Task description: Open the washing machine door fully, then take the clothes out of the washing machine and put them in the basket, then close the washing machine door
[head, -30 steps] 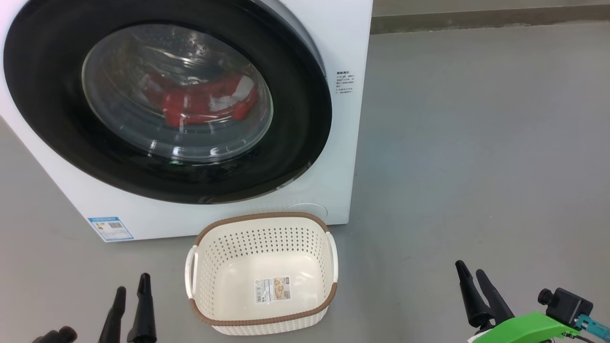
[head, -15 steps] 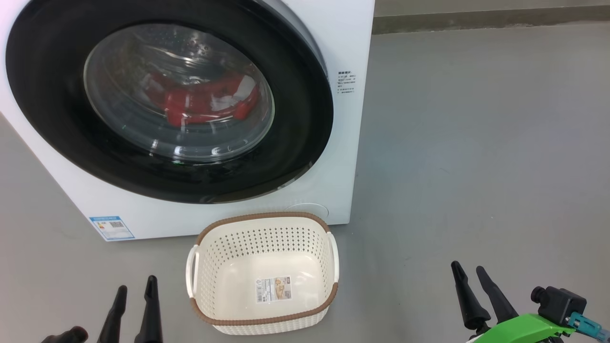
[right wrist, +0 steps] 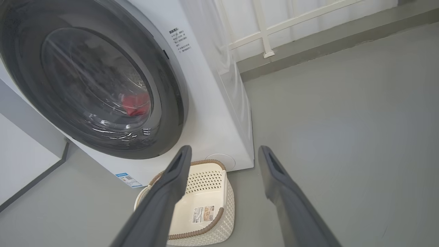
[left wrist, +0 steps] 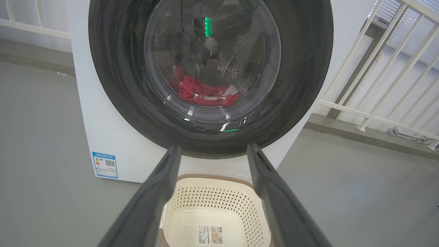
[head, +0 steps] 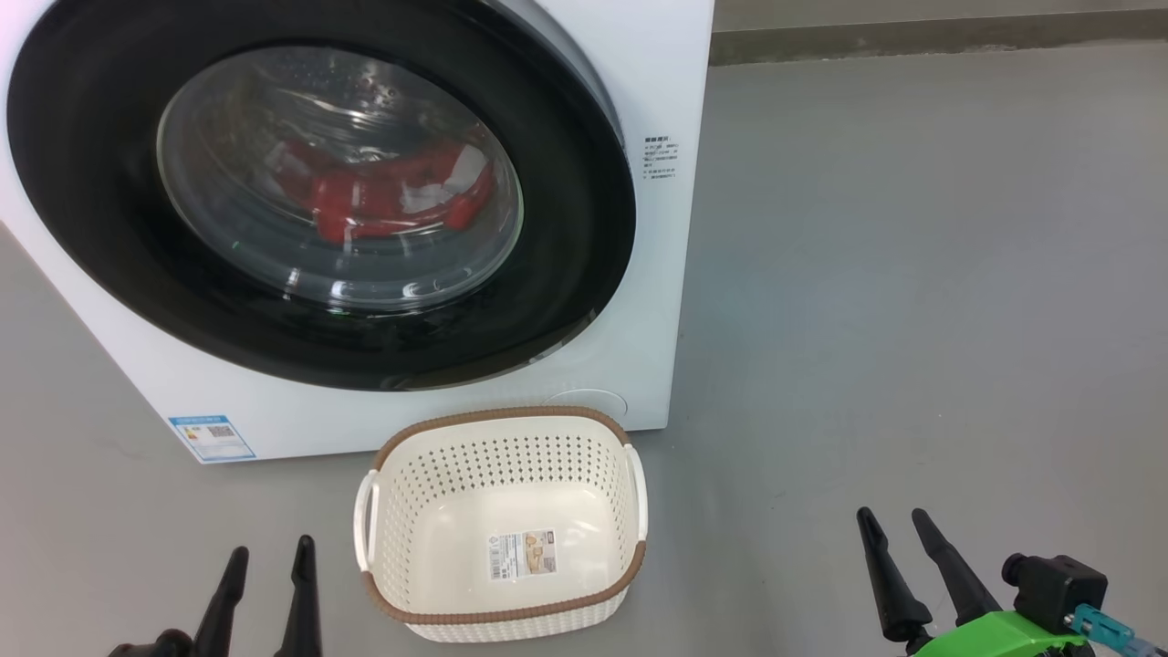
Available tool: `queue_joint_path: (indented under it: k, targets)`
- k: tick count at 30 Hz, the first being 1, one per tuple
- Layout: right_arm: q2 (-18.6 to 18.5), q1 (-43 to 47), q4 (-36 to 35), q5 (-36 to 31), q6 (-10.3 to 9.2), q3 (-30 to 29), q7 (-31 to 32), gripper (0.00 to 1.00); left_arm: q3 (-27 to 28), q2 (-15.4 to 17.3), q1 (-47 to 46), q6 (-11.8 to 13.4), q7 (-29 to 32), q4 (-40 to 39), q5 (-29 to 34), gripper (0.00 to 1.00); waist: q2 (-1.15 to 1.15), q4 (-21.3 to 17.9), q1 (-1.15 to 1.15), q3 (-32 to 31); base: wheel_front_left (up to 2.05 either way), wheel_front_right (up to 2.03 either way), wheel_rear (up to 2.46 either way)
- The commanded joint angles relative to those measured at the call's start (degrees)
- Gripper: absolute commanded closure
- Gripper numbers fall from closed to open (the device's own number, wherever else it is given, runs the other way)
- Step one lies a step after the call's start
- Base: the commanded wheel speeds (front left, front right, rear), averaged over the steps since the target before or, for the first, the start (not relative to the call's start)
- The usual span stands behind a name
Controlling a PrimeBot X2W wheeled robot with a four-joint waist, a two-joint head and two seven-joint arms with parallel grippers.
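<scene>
**While the door is shut, both grippers hang open before the washer**

Because the washing machine door (head: 91,182) lies flush against the front of the washing machine (head: 662,73), its glossy black rim unbroken all round, the clothes (head: 383,196) can be seen only through the bulging glass. They form a red heap with white patches, low in the steel drum.

The basket (head: 502,413) stands on the grey floor (head: 912,274) just in front of the washing machine, below the lower right part of the door. Whether its far rim touches the white front panel cannot be told. Its pale bottom shows, with a label sticker (head: 523,555) lying on it. A small blue label (head: 212,438) sits at the lower left corner of the machine's front.

The left gripper (head: 272,547) hangs farther from the washing machine than the basket does, facing the left half of the machine's front. Its two dark fingers are spread apart and hold nothing.

The right gripper (head: 891,516) hangs equally far back, out past the machine's right side. Its fingers are likewise parted around bare air, and a green bracket (head: 995,634) shows at its wrist. Both pairs of fingers point toward the machine and touch neither the door nor the basket.
</scene>
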Motion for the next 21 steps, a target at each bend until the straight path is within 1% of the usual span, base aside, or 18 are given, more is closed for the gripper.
queue_joint_path:
  k: [1,6,21]
  targets:
    - [-0.6,-0.6,-1.7,-1.7,0.07,1.4,-0.9,0.00,1.3,0.9,-0.9,-0.1,-0.8,-1.7,2.0,0.00,0.00,0.0,0.00,0.0,0.00,0.00,0.00]
    - [-0.7,-0.7,-1.8,-4.9,0.08,2.0,-1.7,0.00,1.4,0.9,-0.6,-0.1,-1.7,-1.4,5.1,0.00,0.00,-0.1,0.00,0.0,0.00,0.00,0.00]
    - [-0.6,0.0,-2.6,-14.5,0.09,1.2,-4.3,0.00,2.4,1.1,-0.6,-0.2,-4.2,0.0,12.0,0.00,0.00,0.0,0.00,0.1,0.00,0.00,0.00]
